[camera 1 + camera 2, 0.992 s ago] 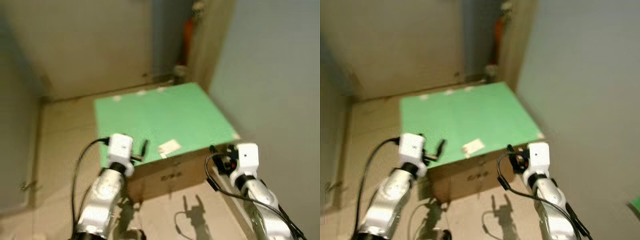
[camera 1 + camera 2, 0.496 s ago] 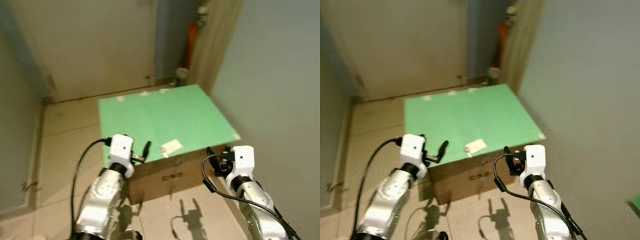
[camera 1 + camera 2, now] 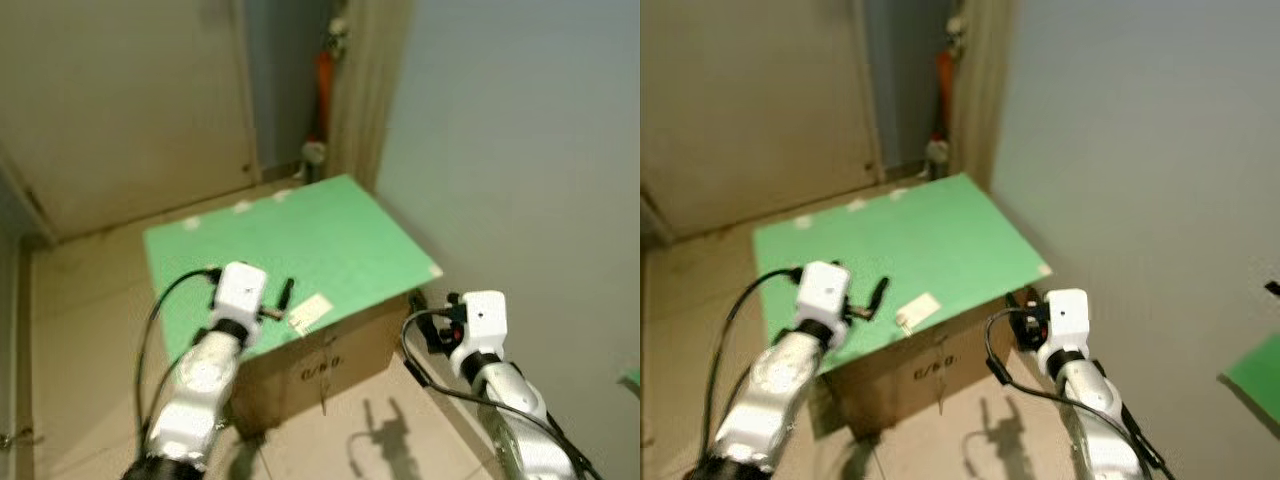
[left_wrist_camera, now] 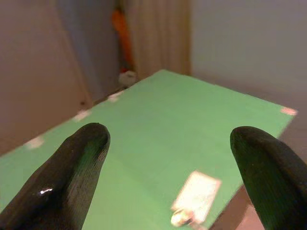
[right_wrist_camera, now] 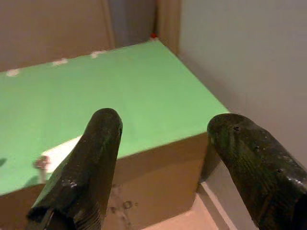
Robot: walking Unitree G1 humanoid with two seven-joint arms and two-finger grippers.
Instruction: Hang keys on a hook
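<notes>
Green card covers the top of a brown cardboard box (image 3: 330, 355) at frame centre; near its front edge lies a small white tag with a metal bit (image 4: 194, 201) — probably the keys, not yet picked up. Left hand (image 4: 168, 158) and right hand (image 5: 165, 158) hover spread apart, holding nothing.

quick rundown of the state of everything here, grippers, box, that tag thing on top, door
left gripper: open, empty, held above the box top
right gripper: open, empty, near the box's front right corner
cardboard box: closed, on the floor beside the wall, green sheet lying flat over its top
white tag: lying flat on the sheet near the front edge, a small metallic bit at one end, too blurred to identify
door: shut
</notes>
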